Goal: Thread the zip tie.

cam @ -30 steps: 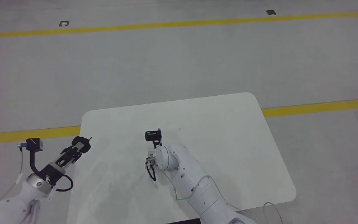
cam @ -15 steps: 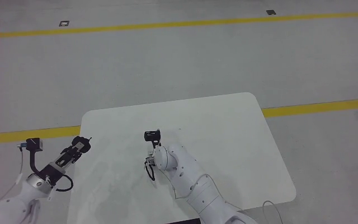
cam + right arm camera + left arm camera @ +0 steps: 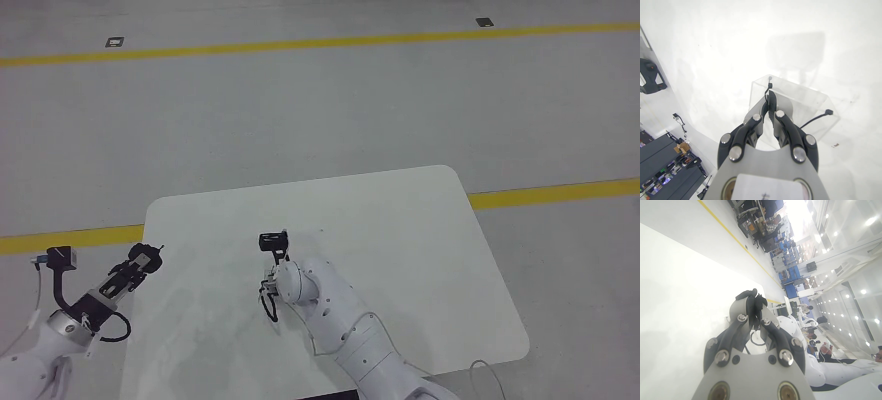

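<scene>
My right end effector [image 3: 769, 100] is pressed together on the black zip tie [image 3: 770, 85], pinching its thin strap. A short length sticks out just past the fingertips and ends in a small blocky bit. Directly under and ahead of those fingertips sits a clear block [image 3: 806, 98] on the white counter [image 3: 715, 47]. The free end of the strap hangs at the block's far corner, just beside a small black spot [image 3: 769, 77] that I cannot identify.

Off to one side of the end effector, near another corner of the block, lies a square black head [image 3: 829, 112] with a strap running back beneath the fingers. I cannot tell whether it is the other end of the same tie, because the end effector covers the stretch between.

My left end effector [image 3: 755, 298] is well apart from the right one, out by the counter's edge. Its pads are pressed together and I can make out nothing between them.

As I read it, the tie is in hand but the threading itself is not done. I see no strap passing through a head and no closed loop. That leaves lining the tip up with the head's slot, feeding it through and drawing it snug.
</scene>
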`<state>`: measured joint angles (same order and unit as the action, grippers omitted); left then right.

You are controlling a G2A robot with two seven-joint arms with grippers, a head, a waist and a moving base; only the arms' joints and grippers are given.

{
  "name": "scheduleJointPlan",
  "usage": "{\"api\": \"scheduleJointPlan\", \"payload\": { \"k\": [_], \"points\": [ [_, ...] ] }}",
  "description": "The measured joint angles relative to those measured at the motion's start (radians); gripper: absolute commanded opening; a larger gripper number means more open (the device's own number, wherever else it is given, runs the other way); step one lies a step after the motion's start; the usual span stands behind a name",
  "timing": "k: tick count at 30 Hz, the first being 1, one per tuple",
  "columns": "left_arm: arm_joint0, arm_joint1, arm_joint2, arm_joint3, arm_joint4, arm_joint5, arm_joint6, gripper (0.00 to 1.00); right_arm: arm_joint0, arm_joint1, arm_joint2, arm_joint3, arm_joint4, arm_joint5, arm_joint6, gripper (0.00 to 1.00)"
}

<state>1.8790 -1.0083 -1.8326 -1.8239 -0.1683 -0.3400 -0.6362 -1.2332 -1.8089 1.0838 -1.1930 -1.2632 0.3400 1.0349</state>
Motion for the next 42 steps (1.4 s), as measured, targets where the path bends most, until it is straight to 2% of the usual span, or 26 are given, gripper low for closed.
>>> {"api": "scheduleJointPlan", "payload": {
  "k": [6,9,12,16,18,22,26,28,32,34,42],
  "points": [
    [0.000,0.000,0.000,0.000,0.000,0.000,0.000,0.00,-0.032,0.016,-0.003,-0.075,-0.012,0.000,0.019,0.00],
    [0.000,0.000,0.000,0.000,0.000,0.000,0.000,0.00,-0.060,0.030,-0.001,-0.139,-0.009,0.000,0.029,0.00],
    [0.000,0.000,0.000,0.000,0.000,0.000,0.000,0.00,-0.102,0.053,-0.002,-0.230,0.009,0.000,0.037,0.00],
    [0.000,0.000,0.000,0.000,0.000,0.000,0.000,0.00,-0.197,0.092,0.002,-0.399,0.045,-0.007,0.036,0.00],
    [0.000,0.000,0.000,0.000,0.000,0.000,0.000,0.00,-0.242,0.105,0.021,-0.467,0.082,-0.049,0.027,0.00],
    [0.000,0.000,0.000,0.000,0.000,0.000,0.000,0.00,-0.321,0.130,0.116,-0.568,0.212,-0.209,0.004,0.00],
    [0.000,0.000,0.000,0.000,0.000,0.000,0.000,0.00,-0.350,0.147,0.199,-0.596,0.364,-0.349,-0.001,0.00],
    [0.000,0.000,0.000,0.000,0.000,0.000,0.000,0.00,-0.352,0.156,0.234,-0.589,0.443,-0.418,-0.003,0.00],
    [0.000,0.000,0.000,0.000,0.000,0.000,0.000,0.00,-0.341,0.170,0.281,-0.556,0.584,-0.521,0.000,0.00],
    [0.000,0.000,0.000,0.000,0.000,0.000,0.000,0.00,-0.331,0.174,0.293,-0.538,0.623,-0.540,0.005,0.00],
    [0.000,0.000,0.000,0.000,0.000,0.000,0.000,0.00,-0.330,0.174,0.292,-0.538,0.623,-0.538,0.005,0.00]
  ]
}}
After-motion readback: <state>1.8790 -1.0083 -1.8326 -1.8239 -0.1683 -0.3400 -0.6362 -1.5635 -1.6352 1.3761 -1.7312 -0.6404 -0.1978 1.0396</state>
